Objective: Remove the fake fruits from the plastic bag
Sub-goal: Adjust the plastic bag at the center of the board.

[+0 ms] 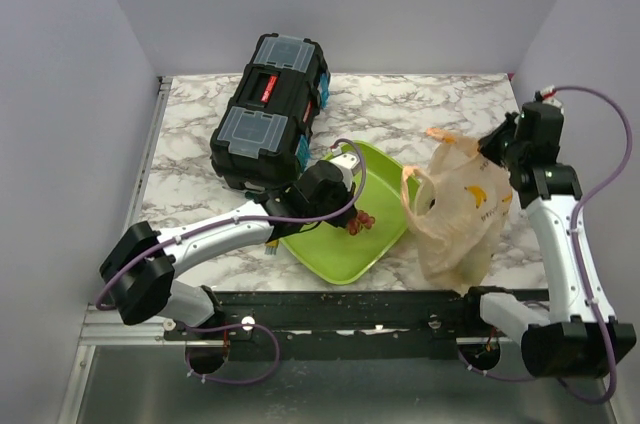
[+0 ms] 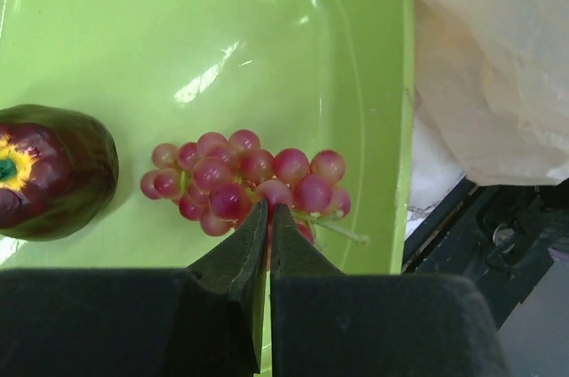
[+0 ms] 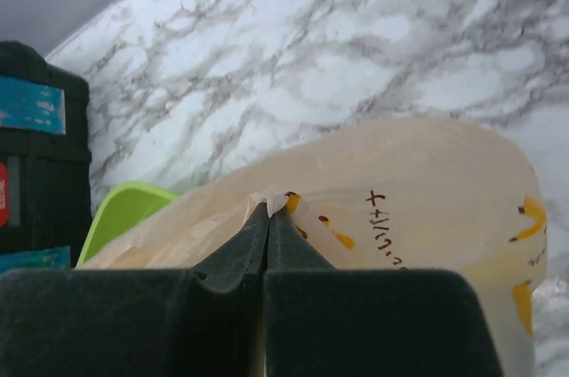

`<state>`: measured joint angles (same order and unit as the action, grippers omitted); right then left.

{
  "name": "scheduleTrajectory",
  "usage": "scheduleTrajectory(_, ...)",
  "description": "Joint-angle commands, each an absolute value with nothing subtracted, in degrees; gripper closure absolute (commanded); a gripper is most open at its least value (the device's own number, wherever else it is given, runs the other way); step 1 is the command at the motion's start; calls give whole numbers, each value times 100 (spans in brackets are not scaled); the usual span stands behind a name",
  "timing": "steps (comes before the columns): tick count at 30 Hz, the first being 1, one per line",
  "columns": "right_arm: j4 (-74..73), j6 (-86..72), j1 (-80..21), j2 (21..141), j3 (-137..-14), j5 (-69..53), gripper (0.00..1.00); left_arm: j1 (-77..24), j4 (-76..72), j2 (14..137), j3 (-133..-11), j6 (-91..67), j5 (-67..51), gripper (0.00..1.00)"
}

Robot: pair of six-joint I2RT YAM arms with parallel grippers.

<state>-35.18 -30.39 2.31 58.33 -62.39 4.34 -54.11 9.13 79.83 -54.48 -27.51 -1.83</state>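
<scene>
A red grape bunch hangs from my left gripper above the lime-green tray, close to its right rim. My left gripper is shut, its tips pinching the bunch's near edge. In the top view the bunch sits just past that gripper. Beside the grapes to the left lies a dark maroon fruit. The peach plastic bag stands to the right of the tray. My right gripper is shut on a fold of the bag's upper edge and holds it up. What the bag contains is hidden.
A black toolbox with blue latches stands behind the tray at the left. The marble table ends at a black rail along the near edge. Grey walls close in the back and both sides.
</scene>
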Motion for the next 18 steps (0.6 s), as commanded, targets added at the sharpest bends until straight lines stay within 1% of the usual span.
scheduleTrajectory(1, -2264, -2108, 225, 6377, -7117, 683, 99, -5366, 804, 8033, -5297, -2979, 171, 96)
scheduleTrajectory(4, -1831, -1378, 227, 6763, -7516, -341, 99, -5356, 817, 7995, -5233, -2995, 198, 87)
scheduleTrajectory(6, -1767, -971, 223, 6981, -7744, -1257, 99, -5353, 788, 7906, -5182, -3015, 165, 74)
scheduleTrajectory(7, -1794, -816, 221, 7084, -7841, -1829, 99, -5353, 768, 7826, -5164, -3006, 118, 66)
scheduleTrajectory(8, -1874, -663, 218, 7169, -7939, -2206, 99, -5353, 750, 7756, -5159, -2998, 58, 61)
scheduleTrajectory(9, -1966, -617, 220, 7241, -8019, -2457, 99, -5353, 716, 7652, -5151, -2981, 8, 53)
scheduleTrajectory(11, -2021, -619, 221, 7270, -8009, -2667, 99, -5353, 632, 7436, -5150, -2947, -236, 42)
scheduleTrajectory(15, -2273, -1040, 223, 7114, -7774, -2757, 99, -5353, 518, 6996, -5258, -2824, -762, 29)
scheduleTrajectory(17, -2360, -1290, 222, 6908, -7422, -3245, 99, -5353, 378, 6750, -5310, -2786, -981, 24)
scheduleTrajectory(18, -2439, -1375, 217, 6792, -7226, -3448, 99, -5353, 328, 6641, -5353, -2786, -1012, 19)
